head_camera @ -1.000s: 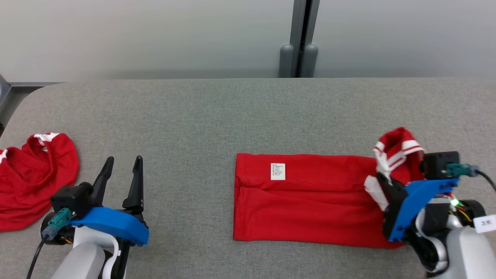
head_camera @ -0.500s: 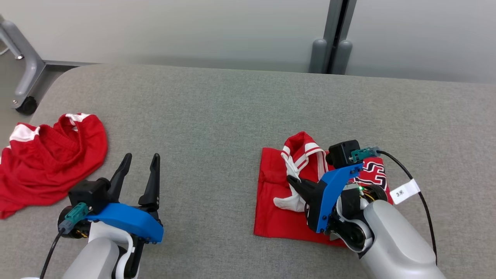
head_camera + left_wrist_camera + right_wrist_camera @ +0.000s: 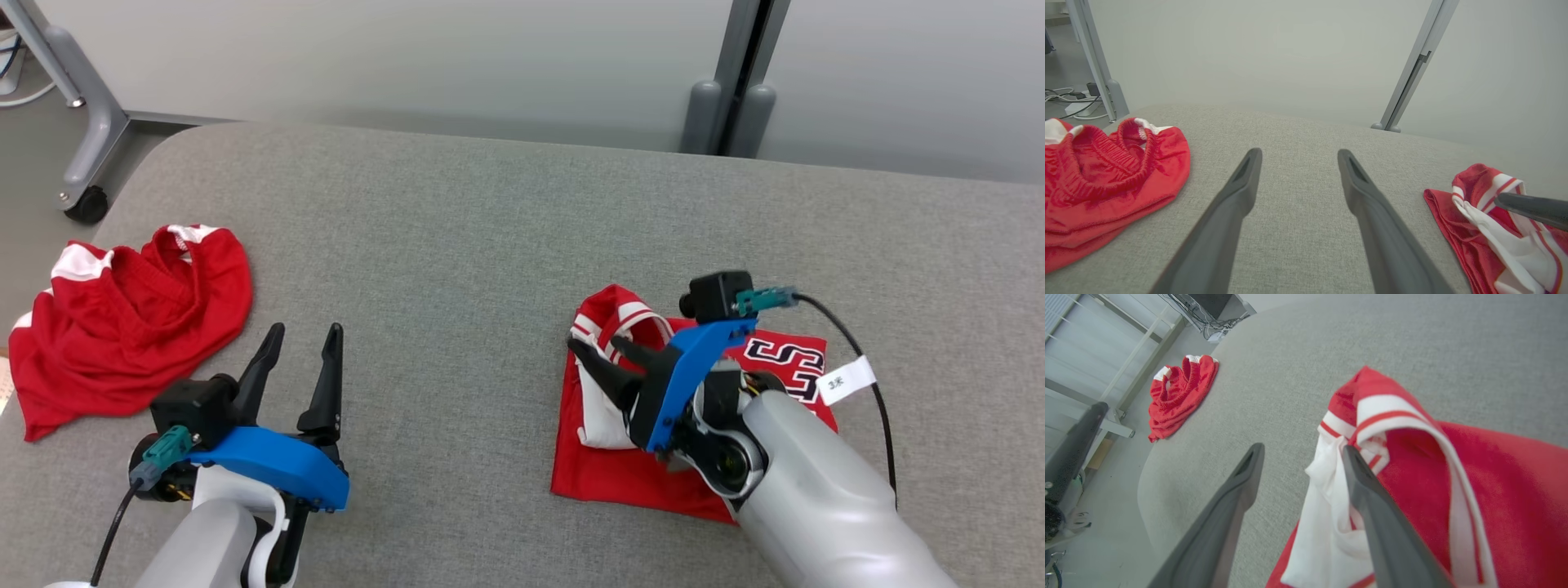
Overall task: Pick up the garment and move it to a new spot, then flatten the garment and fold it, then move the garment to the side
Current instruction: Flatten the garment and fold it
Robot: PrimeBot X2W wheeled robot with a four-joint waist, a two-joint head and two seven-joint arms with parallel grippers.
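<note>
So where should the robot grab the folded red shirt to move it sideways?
Probably the folded red shirt at its left end, where the striped trim bunches up off the table. Come from the robot's left, staying low, and pinch all the stacked layers together; grabbing the trim alone might undo the fold. The open right gripper hangs right there.

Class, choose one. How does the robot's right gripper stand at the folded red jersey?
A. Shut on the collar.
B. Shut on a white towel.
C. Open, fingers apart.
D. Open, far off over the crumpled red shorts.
C: the right wrist view shows the right gripper with its two fingers spread apart, and the jersey lying on the table.
</note>
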